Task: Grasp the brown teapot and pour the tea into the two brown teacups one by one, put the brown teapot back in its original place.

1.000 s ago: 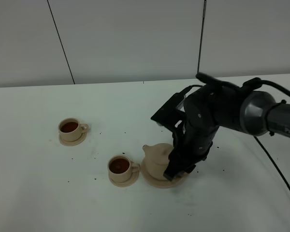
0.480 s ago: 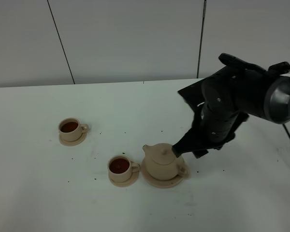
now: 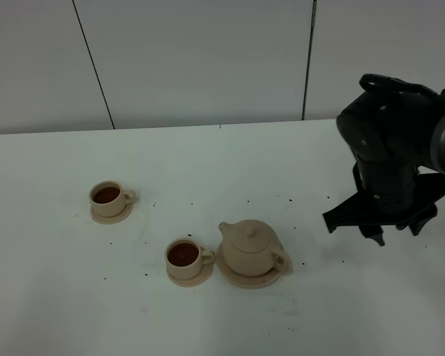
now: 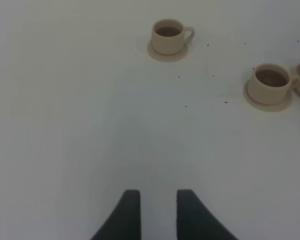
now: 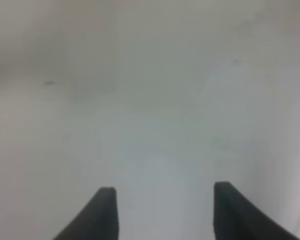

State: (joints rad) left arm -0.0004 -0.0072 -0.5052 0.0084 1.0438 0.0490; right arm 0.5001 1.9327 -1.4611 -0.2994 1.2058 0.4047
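The brown teapot stands upright on its wide saucer, the original place, spout toward the nearer cup. The two brown teacups, one at the left and one beside the teapot, sit on small saucers with dark tea in them. My right gripper hangs well to the right of the teapot, apart from it. In the right wrist view the right gripper is open over bare blurred table. The left gripper shows a narrow gap, nothing between, far short of both cups.
Small dark specks are scattered on the white table around the crockery. A grey panelled wall stands behind the table. The bulky right arm stands over the table's right side.
The right gripper has left the teapot's handle and swung up and away to the right. The teapot stays on its saucer. The cups have not moved.
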